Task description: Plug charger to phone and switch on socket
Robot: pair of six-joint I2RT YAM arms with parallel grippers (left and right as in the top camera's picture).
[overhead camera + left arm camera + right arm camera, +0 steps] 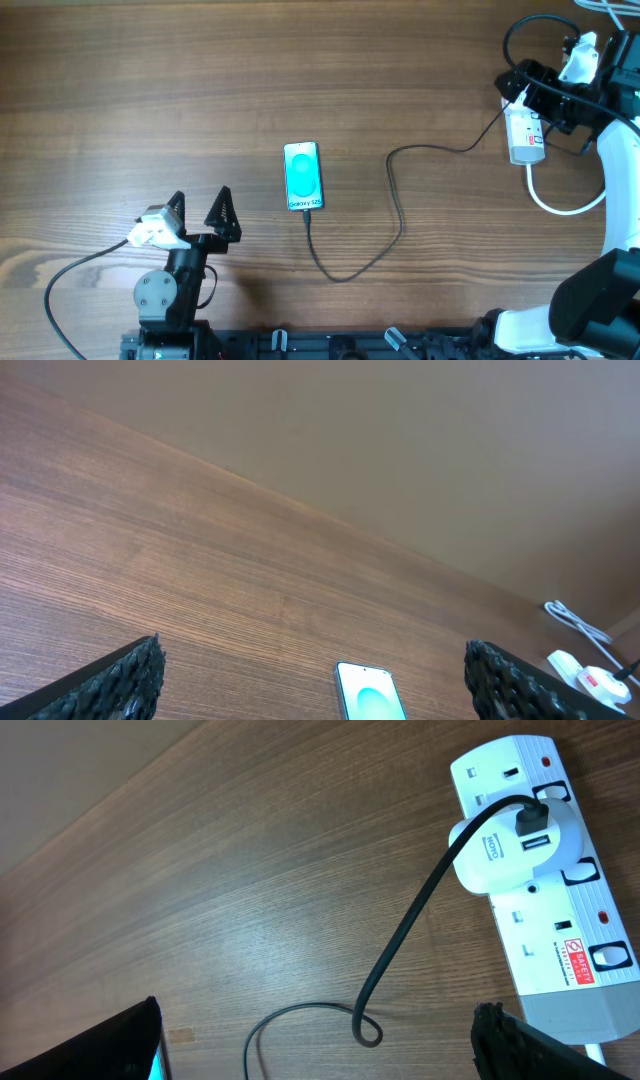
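Phone [303, 176] lies flat mid-tabletop [120, 90], screen up and lit. The charger [398, 215] leaves its 6 o'clock edge, loops out toward 5, then climbs to the socket [524, 135] at 2–3 o'clock of the phone. The tip meets the phone's bottom edge and looks plugged, but you can't confirm it is seated. The far end sits in a white adapter [515, 845] on the socket. What's likely left for you is the switch [580, 873] just beside that adapter; I can't tell if it is on or off.

The right gripper [315, 1045] hangs over the socket, probably staged for that press. Its jaws are spread wide, holding and touching nothing. The left gripper [200, 200] sits at 8 o'clock of the phone, well apart and clear of the charger. Its jaws are also spread and empty.
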